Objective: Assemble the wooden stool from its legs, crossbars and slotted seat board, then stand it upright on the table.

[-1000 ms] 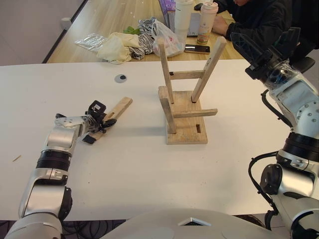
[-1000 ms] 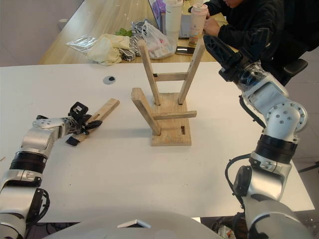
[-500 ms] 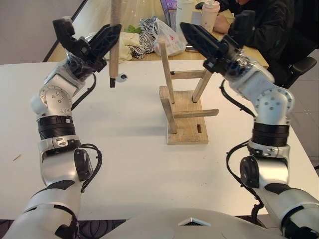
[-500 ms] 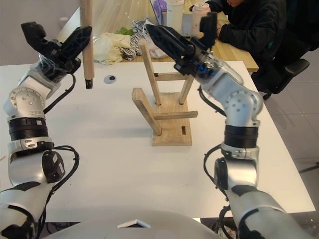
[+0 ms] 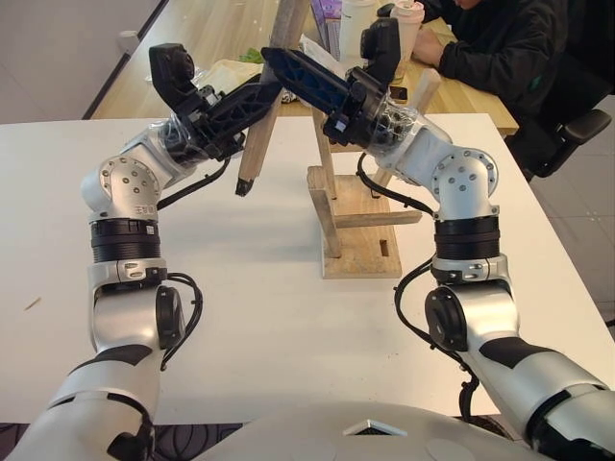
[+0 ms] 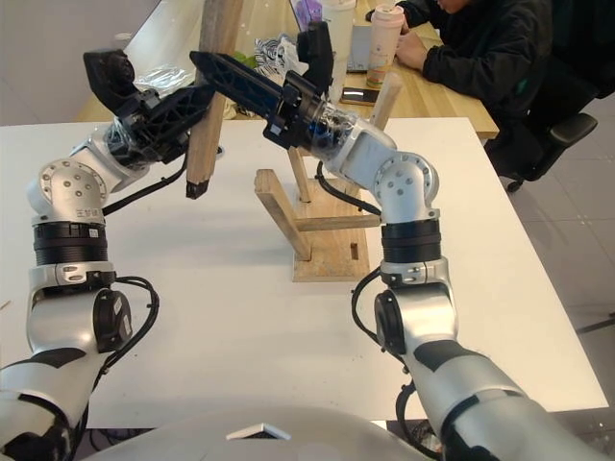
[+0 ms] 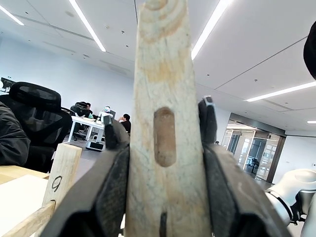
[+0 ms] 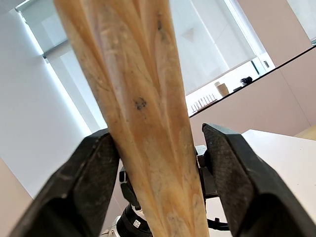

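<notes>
The slotted seat board (image 5: pixel 360 252) lies flat on the white table with three legs standing up from it, such as the left rear one (image 5: pixel 320 130), joined by two crossbars (image 5: pixel 379 219). A loose wooden leg (image 5: pixel 259 134) hangs tilted above the table, left of the stool. My left gripper (image 5: pixel 258 96) is shut on its middle, the fingers (image 7: pixel 116 197) pressed on both sides. My right gripper (image 5: pixel 322 48) is open at the leg's upper part. In the right wrist view the leg (image 8: pixel 148 128) lies between its spread fingers (image 8: pixel 94 187).
A wooden table behind holds plastic bags (image 5: pixel 322 77), crumpled cloth (image 5: pixel 226 86) and bottles (image 5: pixel 404 19), where a person in black (image 5: pixel 509 38) sits. The white table (image 5: pixel 240 317) has open room in front of and left of the stool.
My left arm has swung the held leg right and tilted it toward the stool. My right gripper has moved left from above the stool to the leg's upper part.
</notes>
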Tool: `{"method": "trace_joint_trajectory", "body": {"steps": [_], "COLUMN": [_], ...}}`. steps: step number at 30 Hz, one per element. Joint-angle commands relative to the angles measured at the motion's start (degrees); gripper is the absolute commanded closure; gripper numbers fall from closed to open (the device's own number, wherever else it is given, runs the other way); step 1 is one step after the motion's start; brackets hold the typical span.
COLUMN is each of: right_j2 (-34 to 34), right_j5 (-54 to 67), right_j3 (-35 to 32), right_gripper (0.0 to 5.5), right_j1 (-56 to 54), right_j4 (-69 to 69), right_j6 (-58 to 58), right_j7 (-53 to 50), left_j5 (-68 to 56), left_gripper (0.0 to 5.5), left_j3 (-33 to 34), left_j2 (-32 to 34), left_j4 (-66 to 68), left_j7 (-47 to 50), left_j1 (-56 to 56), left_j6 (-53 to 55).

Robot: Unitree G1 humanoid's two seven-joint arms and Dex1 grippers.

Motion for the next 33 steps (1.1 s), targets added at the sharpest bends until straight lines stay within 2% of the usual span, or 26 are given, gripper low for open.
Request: {"method": "trace_joint_trajectory", "body": {"steps": [1,5,6,12,17,19,24,29,33], "right_j2": [0.7,1.0,1.1,-1.2,-6.9,-10.3,-19.5,-20.8,-20.2], "right_j5": [0.0,0.3,0.2,-0.2,-1.1,-2.4,-11.5,-16.1,-18.0], "right_j3": [-0.1,-1.0,-1.3,-6.4,-11.5,-12.8,-10.9,-10.5,-8.2], "right_gripper": [2.89,2.91,2.93,3.47,3.47,3.47,3.47,3.48,3.48], "right_j1": [-1.8,-2.1,-2.4,-2.8,-0.3,2.4,15.2,21.0,27.5], "right_j4": [0.5,0.9,1.3,3.6,3.4,2.0,-0.2,4.3,5.5], "right_j6": [1.2,0.9,0.6,-2.3,-3.7,-5.1,-15.0,-21.8,-26.4], "right_j7": [0.7,0.5,0.3,-0.7,-0.2,1.8,14.8,20.2,28.2], "left_j5": [0.3,1.8,2.3,4.0,5.2,7.8,8.7,10.1,11.1], "left_gripper": [3.51,3.51,3.12,2.22,1.58,1.54,1.54,1.54,1.54], "left_j3": [-0.3,-0.1,-0.1,1.8,3.2,3.8,8.7,9.1,8.6], "left_j2": [-0.2,-0.7,-0.6,2.8,4.6,4.1,3.7,3.3,3.6], "left_j4": [-0.6,1.1,2.1,4.6,3.7,4.8,7.9,9.9,11.3], "left_j7": [0.1,3.0,3.5,3.8,4.7,7.8,13.4,15.5,16.5], "left_j1": [-1.4,-2.6,-3.2,-0.9,3.8,4.7,6.8,7.2,6.7], "left_j6": [0.2,-0.6,-0.8,-1.6,-2.9,-7.4,-13.9,-16.0,-16.2]}}
